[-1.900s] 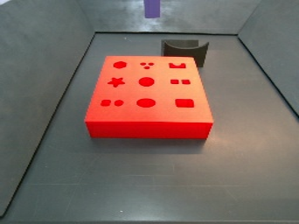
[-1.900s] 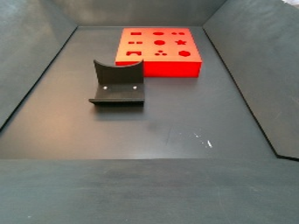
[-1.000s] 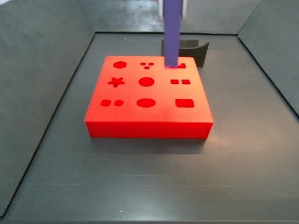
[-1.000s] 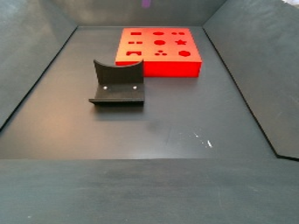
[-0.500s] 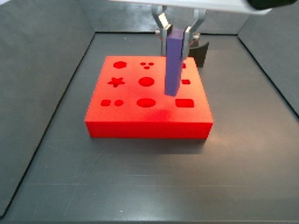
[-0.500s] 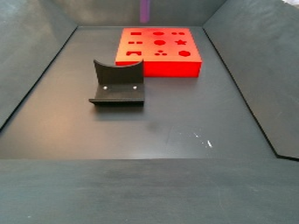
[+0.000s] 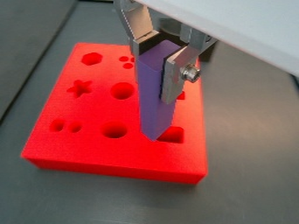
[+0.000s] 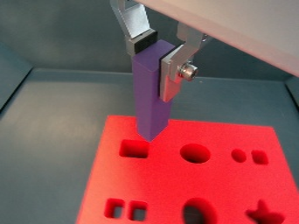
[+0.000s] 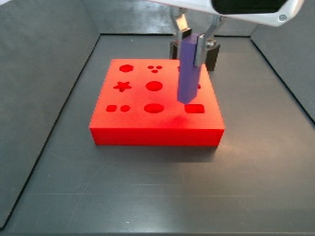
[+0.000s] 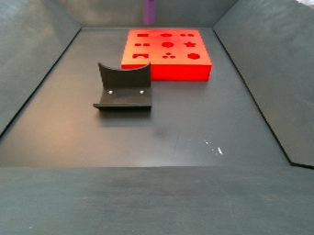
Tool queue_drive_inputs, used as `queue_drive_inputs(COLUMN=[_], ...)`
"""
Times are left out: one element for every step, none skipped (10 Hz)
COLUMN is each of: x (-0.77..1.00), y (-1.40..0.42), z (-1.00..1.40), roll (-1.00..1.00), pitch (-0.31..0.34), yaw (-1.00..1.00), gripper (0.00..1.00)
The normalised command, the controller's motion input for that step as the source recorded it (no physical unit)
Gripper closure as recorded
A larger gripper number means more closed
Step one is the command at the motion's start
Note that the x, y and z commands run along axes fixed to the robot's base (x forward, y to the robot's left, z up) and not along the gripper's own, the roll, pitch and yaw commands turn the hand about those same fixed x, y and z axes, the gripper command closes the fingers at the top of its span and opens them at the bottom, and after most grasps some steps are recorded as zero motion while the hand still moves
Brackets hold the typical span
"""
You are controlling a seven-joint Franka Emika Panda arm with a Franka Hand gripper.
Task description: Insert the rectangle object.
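Observation:
My gripper (image 9: 191,39) is shut on the top of the purple rectangle object (image 9: 187,69) and holds it upright over the red block (image 9: 135,115). In both wrist views the silver fingers (image 7: 177,74) clamp the bar (image 7: 155,96) from two sides. Its lower end hangs just above the block's top (image 8: 211,188), close over a rectangular hole (image 8: 135,150), which also shows in a wrist view (image 7: 173,135). I cannot tell whether the bar touches the block. In a side view only the bar's tip (image 10: 150,11) shows behind the block (image 10: 166,64); the gripper is out of that view.
The dark grey curved holder (image 10: 123,87) stands on the dark floor apart from the block, partly hidden behind the bar in a side view (image 9: 212,55). The block has several other shaped holes (image 9: 154,87). Grey walls (image 9: 50,28) enclose the floor.
The gripper has come down into view with the purple bar and carried it from the block's far edge toward its near right holes.

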Motion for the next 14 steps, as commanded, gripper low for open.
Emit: queue_drive_inputs(x=[0.18,0.22,0.2,0.18,0.05,0.0,0.0,0.0,0.0,0.0,0.05,0.34,0.21,0.2], y=[0.0,0.0,0.0,0.07,0.05,0.0,0.0,0.0,0.0,0.0,0.0,0.0,0.0,0.0], z=[-0.08,-0.15,-0.17,-0.21,-0.22,-0.08,0.0,0.0,0.0,0.0,0.0,0.0,0.0,0.0], roll=[-0.27,-0.18,-0.12,-0.03,0.11,0.19,0.19,0.18,0.19,0.22,0.22,0.09,0.14,0.19], pitch=[-0.069,0.0,0.0,0.0,0.0,0.004,0.0,0.0,0.0,0.0,0.059,0.086,0.093,0.116], yaw=[-0.79,-0.88,-0.92,-0.94,-0.92,-0.89,-0.89,-0.91,-0.9,-0.87,-0.7,-0.52,-0.63,-0.58], gripper=[1.0,1.0,1.0,1.0,1.0,1.0,1.0,1.0,1.0,1.0,1.0,1.0,1.0,1.0])
